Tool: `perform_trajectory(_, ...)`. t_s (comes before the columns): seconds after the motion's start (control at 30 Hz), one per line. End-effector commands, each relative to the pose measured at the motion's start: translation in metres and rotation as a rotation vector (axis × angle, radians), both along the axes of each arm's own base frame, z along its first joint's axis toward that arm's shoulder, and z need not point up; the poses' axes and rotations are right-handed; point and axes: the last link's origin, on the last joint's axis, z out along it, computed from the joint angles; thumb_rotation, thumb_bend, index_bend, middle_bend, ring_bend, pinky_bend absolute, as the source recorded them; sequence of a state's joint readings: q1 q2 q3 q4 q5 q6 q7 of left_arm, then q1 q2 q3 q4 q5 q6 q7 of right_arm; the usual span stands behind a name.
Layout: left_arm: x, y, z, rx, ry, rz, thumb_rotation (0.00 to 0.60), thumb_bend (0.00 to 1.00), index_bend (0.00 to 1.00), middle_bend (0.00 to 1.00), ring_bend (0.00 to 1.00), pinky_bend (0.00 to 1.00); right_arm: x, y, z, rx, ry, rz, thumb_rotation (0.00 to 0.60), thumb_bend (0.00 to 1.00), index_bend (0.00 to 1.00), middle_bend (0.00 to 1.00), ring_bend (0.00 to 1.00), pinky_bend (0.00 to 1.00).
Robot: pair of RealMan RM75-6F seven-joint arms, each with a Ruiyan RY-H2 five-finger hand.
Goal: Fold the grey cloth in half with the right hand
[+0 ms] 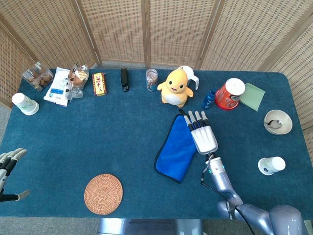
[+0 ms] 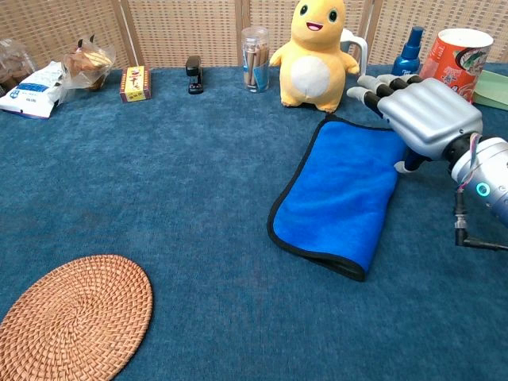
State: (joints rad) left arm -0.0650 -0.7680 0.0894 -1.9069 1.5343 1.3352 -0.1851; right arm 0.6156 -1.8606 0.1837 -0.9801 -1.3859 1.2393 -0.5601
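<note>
The cloth (image 1: 175,151) (image 2: 340,198) is bright blue with a dark border. It lies folded double in the middle of the table, its fold toward the right. My right hand (image 1: 203,135) (image 2: 427,109) hovers palm down over the cloth's right far edge. Its fingers are stretched out toward the back and hold nothing. In the chest view the thumb hangs beside the cloth's right edge. My left hand (image 1: 8,165) shows only in the head view, at the table's front left corner, with its fingers apart and empty.
A yellow duck toy (image 1: 175,86) (image 2: 314,49) stands just behind the cloth, with a white mug behind it. A blue spray bottle (image 1: 209,99), a red cup (image 1: 230,93) and a green sheet (image 1: 252,96) are back right. A woven coaster (image 1: 103,194) lies front left. Snacks line the back left.
</note>
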Motion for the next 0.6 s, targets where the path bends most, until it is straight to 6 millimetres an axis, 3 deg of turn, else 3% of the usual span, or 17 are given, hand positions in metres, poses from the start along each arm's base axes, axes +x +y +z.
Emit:
perform_trajectory(0.03,0.000,0.000,0.001,0.002,-0.002,0.001,0.600,0.12,0.00,0.00,0.00,0.00,0.000,0.000,0.002,-0.011,-0.011,0.000,0.600,0.00,0.00,0.00,0.00,0.17)
perform_trajectory(0.6,0.001,0.000,0.001,0.001,-0.003,-0.006,0.600,0.12,0.00,0.00,0.00,0.00,-0.003,0.004,0.022,-0.048,-0.039,0.027,0.600,0.00,0.00,0.00,0.00,0.17)
